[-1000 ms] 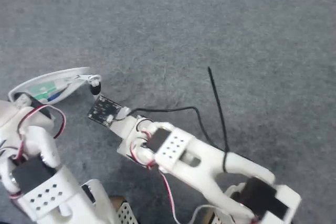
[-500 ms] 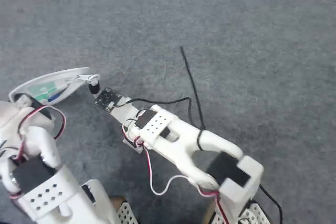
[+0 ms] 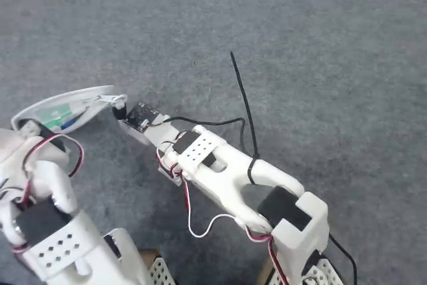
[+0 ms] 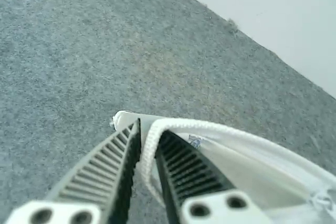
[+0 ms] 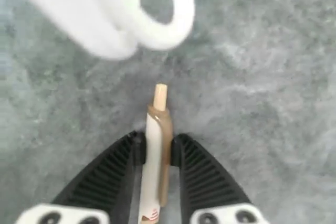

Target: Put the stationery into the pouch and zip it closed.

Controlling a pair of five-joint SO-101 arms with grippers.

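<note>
White pouch rim pinched by left claw, beige pen pinched by right claw, rear cut off.

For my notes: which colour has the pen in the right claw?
The pen is cream and tan, clearest in the right wrist view.

No text can be read. The pen in the right gripper carries a tiny red mark near the gripper's base, unreadable. The pouch shows a faint bluish print just beyond the left gripper's tips, also unreadable.
</note>
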